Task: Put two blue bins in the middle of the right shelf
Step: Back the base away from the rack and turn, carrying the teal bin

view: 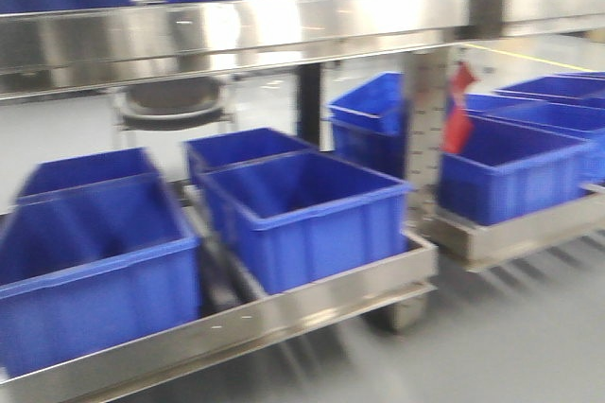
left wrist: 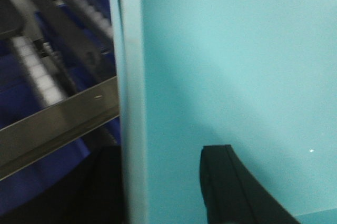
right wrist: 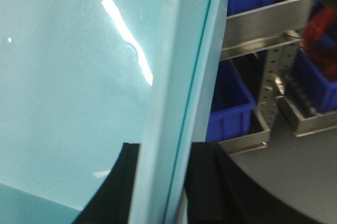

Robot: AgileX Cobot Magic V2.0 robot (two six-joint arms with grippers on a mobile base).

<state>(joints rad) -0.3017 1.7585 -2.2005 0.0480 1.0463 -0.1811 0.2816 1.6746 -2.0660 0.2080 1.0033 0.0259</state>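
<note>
Before the two steel shelves, low between the arms, out of the front camera's sight: the held bin (left wrist: 237, 66). Only the wrist views show it, as a broad pale-teal wall filling each frame. It is a pale-teal bin, not one of the blue bins washed out by nearness.

Left gripper (left wrist: 158, 190): a black finger (left wrist: 231, 195) on one face of the wall, a dark one on the other face, the rim rising between them. Clamped on the wall.
Right gripper (right wrist: 163, 184): fingers tight on both faces of the opposite wall, rim between. Clamped likewise.

So the held bin hangs crosswise, its span running across the robot's front from one gripper to the other.

Ahead, front view smeared: left shelf (view: 312, 301) loaded with stored bins (view: 302, 214), then the post (view: 427, 138), then the right shelf (view: 529, 228) further right and further back, its tray loaded too. A higher level (view: 548, 1) runs above it.

The relation that matters: the target lies ahead and to the right of the held bin, so the right arm is the nearer one. The right wrist view agrees, showing shelf trays just past that wall. My read: the held bin must travel rightward, level between both grips, with its right wall leading in.
</note>
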